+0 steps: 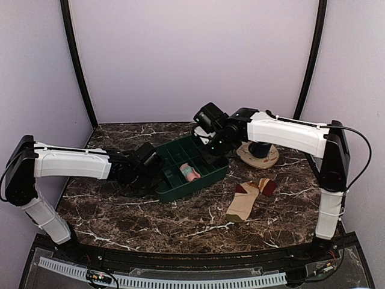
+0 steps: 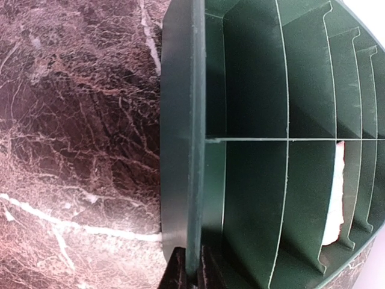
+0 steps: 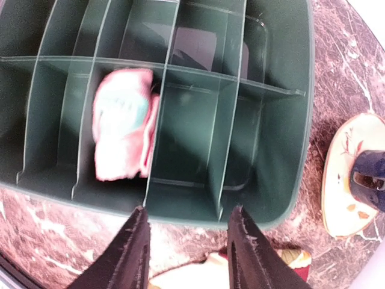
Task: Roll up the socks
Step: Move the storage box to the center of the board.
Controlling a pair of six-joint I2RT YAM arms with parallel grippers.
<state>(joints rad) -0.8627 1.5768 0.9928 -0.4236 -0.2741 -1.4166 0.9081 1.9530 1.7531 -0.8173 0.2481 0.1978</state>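
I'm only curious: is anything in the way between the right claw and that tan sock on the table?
Nothing visible. The open right gripper hangs over the green tray rim, and the tan sock lies uncovered on the table just beside it.

Left arm [image 1: 72, 164], left of the green tray [image 1: 180, 191]: white tubular shells, black joint housings, thin black cable along the top
Right arm [image 1: 289, 133], right of the tray: same white shells, black elbow and wrist blocks, black cable looping outside the elbow
Right gripper [image 3: 189, 212], at the tray's rim: two black tapered fingers [image 3: 135, 253], rough-grained faces
Left gripper [image 2: 191, 271], at the tray's rim: black matte fingers [image 2: 175, 274]
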